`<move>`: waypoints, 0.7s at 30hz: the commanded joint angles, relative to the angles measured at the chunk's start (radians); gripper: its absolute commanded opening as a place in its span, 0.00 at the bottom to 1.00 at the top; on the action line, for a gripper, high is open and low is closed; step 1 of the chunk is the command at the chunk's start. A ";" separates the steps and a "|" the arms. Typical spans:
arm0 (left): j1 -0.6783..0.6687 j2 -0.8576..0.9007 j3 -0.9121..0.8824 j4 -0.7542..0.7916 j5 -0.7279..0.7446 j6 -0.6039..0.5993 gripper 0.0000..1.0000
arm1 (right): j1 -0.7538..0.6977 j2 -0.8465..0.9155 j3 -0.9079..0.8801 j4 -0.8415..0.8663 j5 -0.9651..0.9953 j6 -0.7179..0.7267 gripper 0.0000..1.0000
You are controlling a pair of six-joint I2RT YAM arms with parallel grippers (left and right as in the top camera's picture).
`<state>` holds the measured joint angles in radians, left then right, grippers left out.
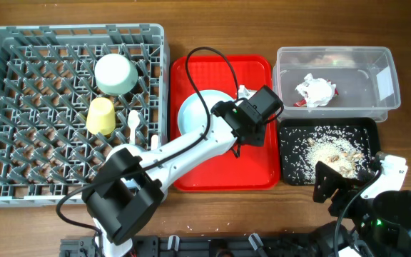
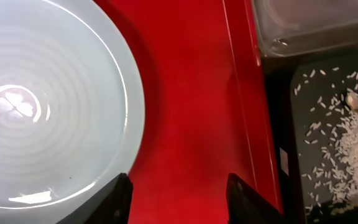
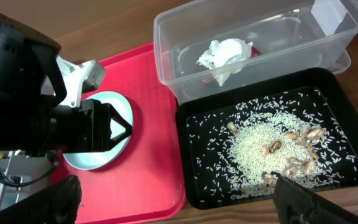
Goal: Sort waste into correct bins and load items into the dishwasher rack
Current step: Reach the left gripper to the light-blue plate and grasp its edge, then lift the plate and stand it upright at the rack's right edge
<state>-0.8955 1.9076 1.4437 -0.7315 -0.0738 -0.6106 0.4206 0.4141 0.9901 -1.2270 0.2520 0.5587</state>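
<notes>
The light blue plate (image 1: 195, 114) lies on the red tray (image 1: 259, 175) and shows in the left wrist view (image 2: 42, 106) and the right wrist view (image 3: 92, 160). My left gripper (image 2: 179, 199) is open and empty, low over the red tray just right of the plate (image 1: 252, 118). The crumpled wrapper (image 1: 314, 91) lies in the clear tub (image 1: 334, 51). Rice scraps (image 1: 334, 148) lie in the black tray (image 1: 291, 171). My right gripper (image 3: 179, 205) is open and empty above the front edge of the black tray (image 1: 348, 178). The rack (image 1: 20, 43) holds the bowl (image 1: 113, 73), the yellow cup (image 1: 100, 114) and white cutlery (image 1: 133, 121).
The left arm (image 1: 184, 146) stretches from the front left across the rack's corner and the red tray. The tub and black tray stand one behind the other, right of the red tray. Wooden table (image 1: 405, 150) shows at the right edge.
</notes>
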 commanded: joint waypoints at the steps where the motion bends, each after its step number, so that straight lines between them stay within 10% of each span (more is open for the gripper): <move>1: 0.001 0.037 -0.005 0.006 -0.074 0.000 0.49 | -0.001 -0.005 0.003 0.002 0.010 -0.006 1.00; 14: 0.003 0.201 -0.005 0.123 -0.189 0.001 0.44 | -0.001 -0.005 0.003 0.002 0.010 -0.006 1.00; 21: 0.004 0.242 -0.005 0.135 -0.197 0.001 0.23 | -0.002 -0.005 0.003 0.002 0.010 -0.006 1.00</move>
<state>-0.8955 2.1056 1.4437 -0.6048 -0.2478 -0.6106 0.4206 0.4141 0.9901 -1.2270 0.2520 0.5587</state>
